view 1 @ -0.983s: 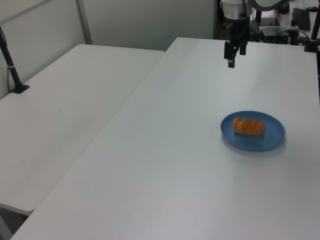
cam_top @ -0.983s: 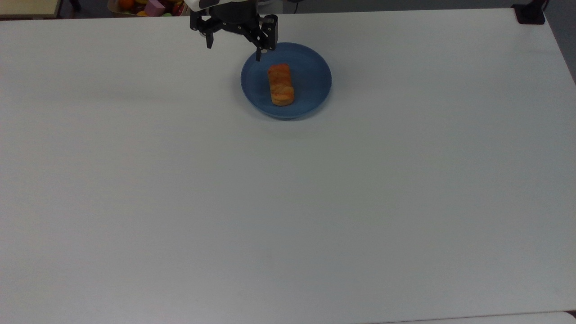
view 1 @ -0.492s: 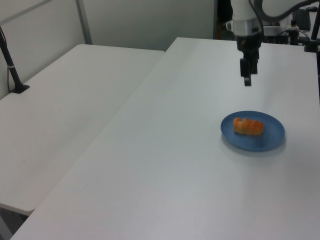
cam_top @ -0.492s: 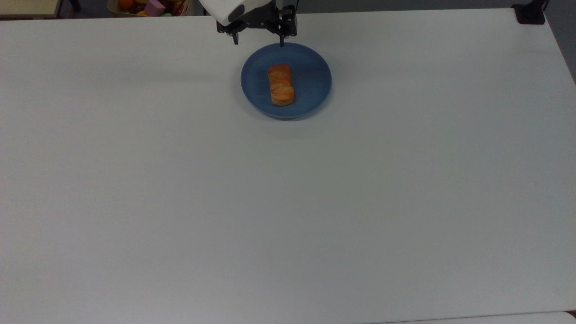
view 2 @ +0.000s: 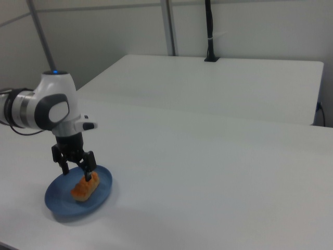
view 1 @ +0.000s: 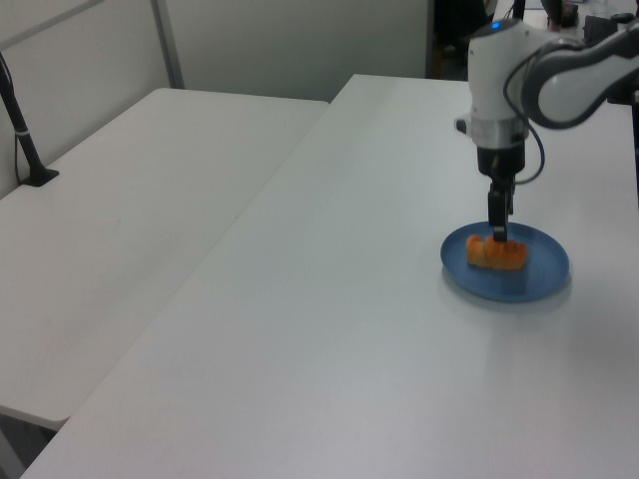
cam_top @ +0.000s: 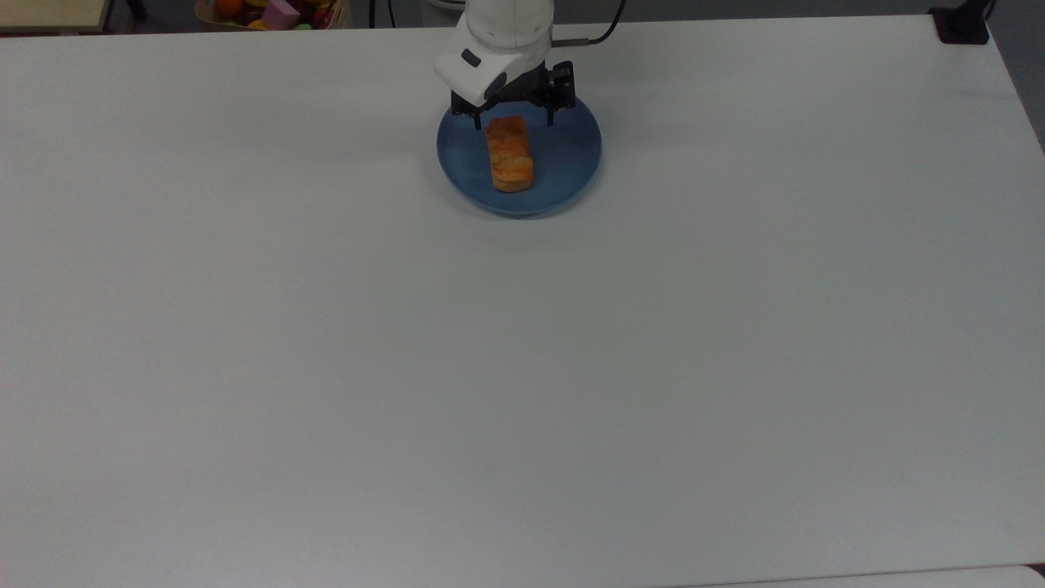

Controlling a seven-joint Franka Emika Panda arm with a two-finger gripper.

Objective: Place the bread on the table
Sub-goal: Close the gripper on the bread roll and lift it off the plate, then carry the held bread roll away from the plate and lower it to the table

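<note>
One broad white table, matte, bearing the rest. Next, white arm reaching down over the plate's far side in the top view. Then round blue plate near the table's far edge in the top view. Then gripper, fingers spread wide, straddling one end of the loaf, apparently not yet pinching. Last, orange-brown bread, lying flat on the plate.

Orange-brown bread with lighter ridges between the jaws; blue plate beneath; white table; black gripper, white arm.
</note>
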